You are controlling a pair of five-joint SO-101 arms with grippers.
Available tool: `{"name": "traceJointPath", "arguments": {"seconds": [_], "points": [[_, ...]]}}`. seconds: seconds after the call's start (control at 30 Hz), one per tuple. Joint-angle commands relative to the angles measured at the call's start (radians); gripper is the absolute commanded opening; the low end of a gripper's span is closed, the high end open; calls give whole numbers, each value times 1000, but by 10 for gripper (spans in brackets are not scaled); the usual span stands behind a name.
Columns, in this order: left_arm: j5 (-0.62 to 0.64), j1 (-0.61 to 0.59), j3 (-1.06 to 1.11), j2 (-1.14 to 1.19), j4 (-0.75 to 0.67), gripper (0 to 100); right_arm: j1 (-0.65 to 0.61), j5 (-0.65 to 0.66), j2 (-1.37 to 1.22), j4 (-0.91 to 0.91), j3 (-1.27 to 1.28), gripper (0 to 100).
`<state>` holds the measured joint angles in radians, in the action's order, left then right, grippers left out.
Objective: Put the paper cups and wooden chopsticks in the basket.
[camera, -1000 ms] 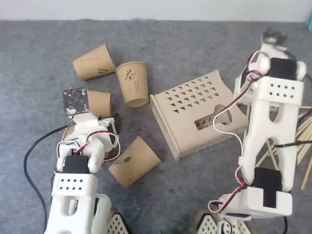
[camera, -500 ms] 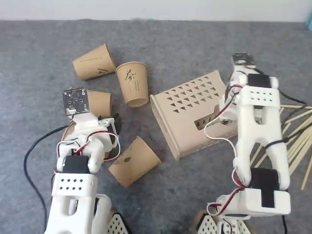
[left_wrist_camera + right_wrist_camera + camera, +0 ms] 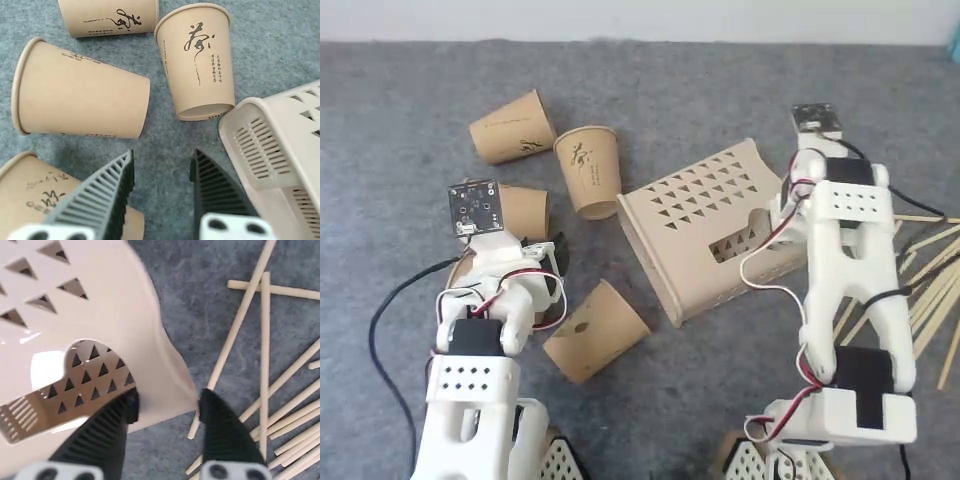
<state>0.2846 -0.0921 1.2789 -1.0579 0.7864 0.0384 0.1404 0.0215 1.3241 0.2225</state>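
"What did the bench [image 3: 720, 80] look like?"

"It was covered from edge to edge in a grey, felt-like cloth [image 3: 280, 45], slightly mottled, with a short rough nap."

"And behind it?"

"A pale, plain strip [image 3: 620, 18] ran along the far edge of the bench. It may have been a wall, but I could not tell. A small teal patch [image 3: 956, 40] sat at the far right corner."

"The light?"

"Soft and even, with only faint shadows on the cloth."
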Motion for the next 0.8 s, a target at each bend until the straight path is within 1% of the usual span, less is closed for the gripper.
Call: {"name": "traceJointPath", "arguments": {"seconds": [0.0, 0.07, 0.23, 0.33, 0.47, 0.53, 0.6, 0.67, 0.77], "points": [[3, 9, -5, -23, -26, 178, 24, 11, 45, -1, -43, 32], [3, 9, -5, -23, -26, 178, 44, 11, 53, -4, -64, 4], [3, 35, -10, -23, -17, 178, 65, 11, 54, 62, -187, 8], [3, 35, -47, -23, 25, 178, 68, 34, 56, 116, -296, 8], [-38, 81, -194, -14, 124, 178, 65, 126, 56, 176, -451, 8], [-44, 147, -286, 31, 190, 178, 62, 169, 56, 209, -517, 8], [-55, 213, -383, 115, 242, 178, 56, 227, 56, 231, -559, 8], [-74, 264, -489, 230, 287, 178, 39, 318, 56, 246, -580, 8], [-80, 304, -685, 423, 364, 178, 19, 457, 56, 242, -582, 8]]}}
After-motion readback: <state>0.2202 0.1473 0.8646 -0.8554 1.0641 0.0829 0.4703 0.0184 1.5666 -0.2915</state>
